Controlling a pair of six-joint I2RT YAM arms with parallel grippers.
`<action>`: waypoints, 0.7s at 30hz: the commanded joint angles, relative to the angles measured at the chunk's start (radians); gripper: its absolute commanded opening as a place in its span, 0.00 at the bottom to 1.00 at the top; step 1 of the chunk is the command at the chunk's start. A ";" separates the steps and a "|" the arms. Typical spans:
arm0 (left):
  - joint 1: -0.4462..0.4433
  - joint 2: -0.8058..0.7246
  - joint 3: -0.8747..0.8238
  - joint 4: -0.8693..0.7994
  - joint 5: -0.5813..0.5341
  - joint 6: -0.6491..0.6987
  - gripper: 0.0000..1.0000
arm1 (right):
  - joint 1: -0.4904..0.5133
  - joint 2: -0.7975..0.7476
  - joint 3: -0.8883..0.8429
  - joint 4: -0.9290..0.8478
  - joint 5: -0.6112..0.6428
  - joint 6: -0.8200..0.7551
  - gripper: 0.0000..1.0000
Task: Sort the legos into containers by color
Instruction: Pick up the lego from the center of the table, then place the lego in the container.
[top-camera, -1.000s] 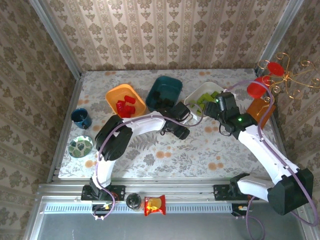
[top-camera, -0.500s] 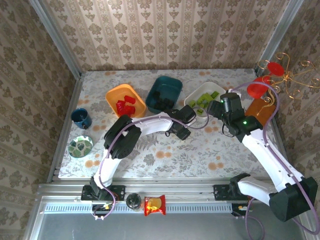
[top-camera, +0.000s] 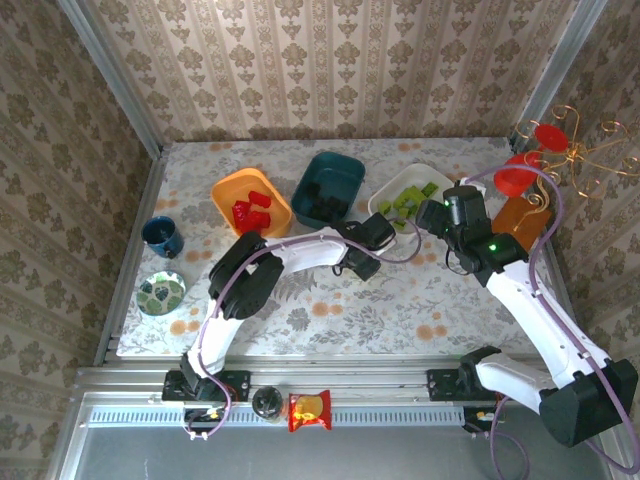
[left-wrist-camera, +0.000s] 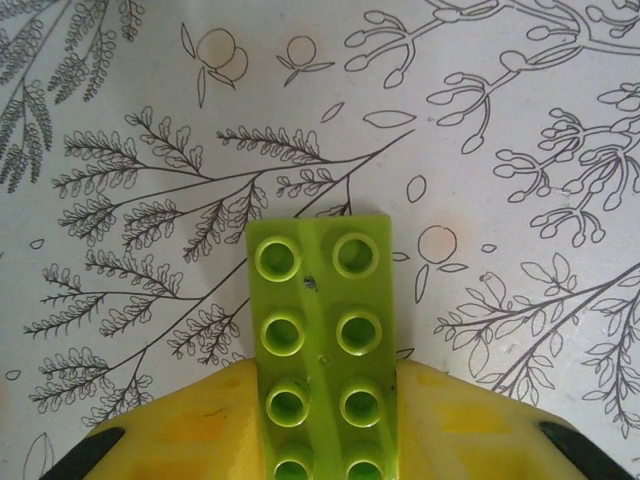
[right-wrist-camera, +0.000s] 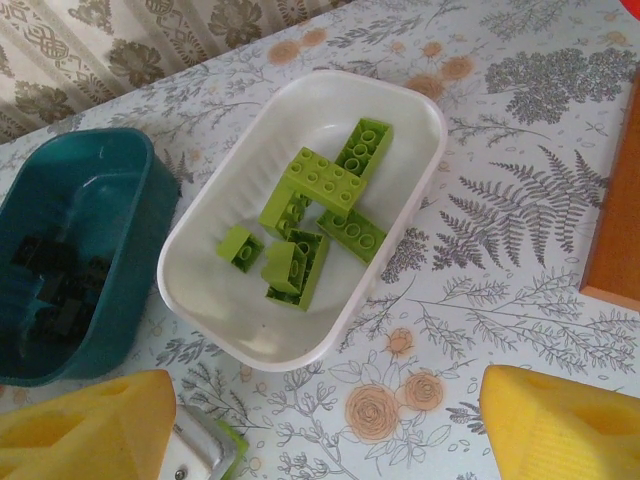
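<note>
lime lego, long axis fwd, prob. gripped

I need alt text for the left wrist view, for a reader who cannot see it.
A lime green brick, two studs wide, is clamped in the left gripper, its yellow fingers at the bottom edge, against a table printed with leaves and branches.

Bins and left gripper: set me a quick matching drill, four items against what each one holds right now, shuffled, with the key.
1. orange bin
2. teal bin
3. white bin
4. left gripper

A. black bricks
B. one lime brick, clamped
C. red bricks
D. several lime bricks

Pairs: 1-C, 2-A, 3-D, 4-B.
</note>
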 joint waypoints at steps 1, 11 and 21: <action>0.008 -0.046 -0.043 0.005 -0.080 0.017 0.30 | -0.007 -0.025 -0.002 -0.027 0.045 0.017 0.81; 0.076 -0.239 -0.082 0.152 -0.111 -0.048 0.28 | -0.012 -0.054 -0.033 -0.027 0.055 0.033 0.82; 0.162 -0.252 -0.049 0.481 0.021 -0.110 0.31 | -0.014 -0.056 -0.065 -0.019 0.034 0.050 0.82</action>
